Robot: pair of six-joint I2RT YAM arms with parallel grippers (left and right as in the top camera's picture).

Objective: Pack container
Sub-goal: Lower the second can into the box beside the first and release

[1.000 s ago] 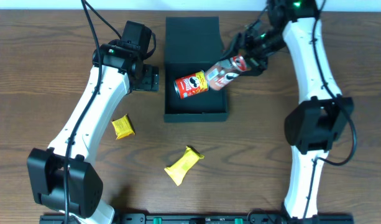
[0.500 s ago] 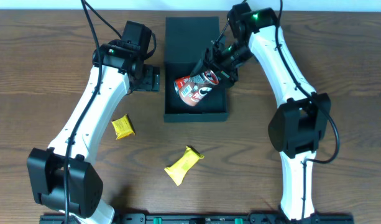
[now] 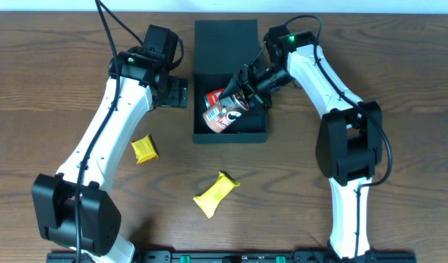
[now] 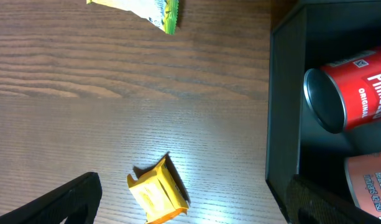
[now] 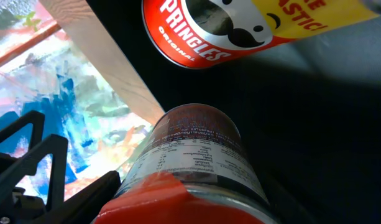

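Note:
The container (image 3: 231, 133) is a black square box lying open, its flap lid (image 3: 225, 36) folded back. One red Pringles can (image 3: 216, 117) lies inside on its side (image 4: 352, 87) (image 5: 240, 31). My right gripper (image 3: 240, 92) (image 5: 193, 186) reaches into the box from the right, shut on a second red snack can (image 3: 229, 101) (image 5: 196, 155) held low, close beside the first. My left gripper (image 3: 176, 93) (image 4: 193, 182) hovers open over the table just left of the box, nothing between its fingers.
A folded yellow packet (image 3: 143, 148) (image 4: 158, 194) lies on the wood left of the box, below the left gripper. A longer yellow packet (image 3: 215, 193) (image 4: 143, 6) lies nearer the front edge. The box's left wall (image 4: 283, 106) stands beside the left gripper.
My right arm has swung left, carrying its can from the box's right rim down into the box beside the lying can, which shifted slightly. The left arm has not moved.

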